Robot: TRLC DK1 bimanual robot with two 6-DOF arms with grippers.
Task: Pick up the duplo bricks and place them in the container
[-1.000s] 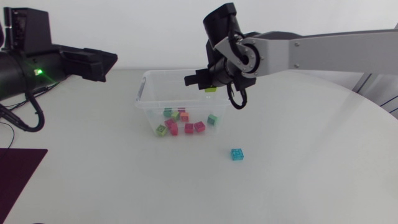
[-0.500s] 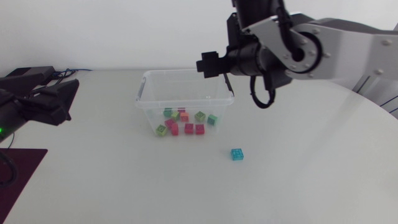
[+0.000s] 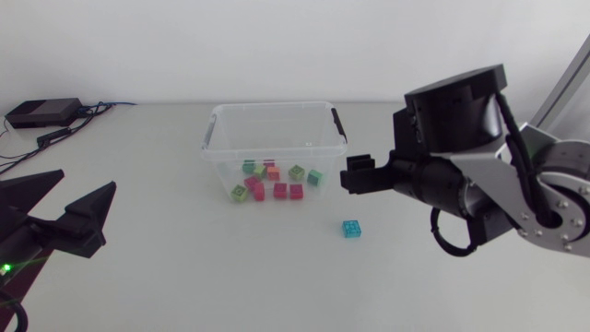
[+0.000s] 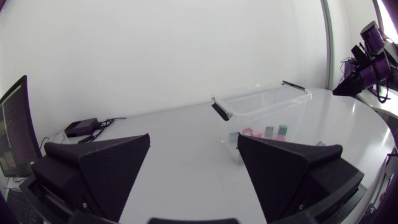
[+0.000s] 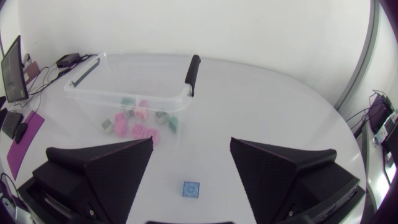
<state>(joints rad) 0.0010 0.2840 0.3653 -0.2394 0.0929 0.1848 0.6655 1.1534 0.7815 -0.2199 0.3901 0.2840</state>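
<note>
A clear plastic container (image 3: 215,153) with black handles stands at the table's middle back, with several pink, green and orange duplo bricks lying in it. A single blue brick (image 3: 351,229) sits on the table in front of its right corner. My right gripper (image 3: 356,176) hangs above and just behind this brick, open and empty. In the right wrist view the blue brick (image 5: 191,189) shows between the wide-apart fingers (image 5: 99,168), with the container (image 5: 168,99) ahead. My left gripper (image 3: 69,198) is open and empty at the table's left side, far from the container (image 4: 292,98).
A small black box (image 3: 41,112) with cables lies at the back left corner. White table surface stretches in front of and to the right of the container.
My right gripper opened over the container, dropping a green brick in, then swung right and forward to above the blue brick. My left arm drew back and lower toward the front left.
</note>
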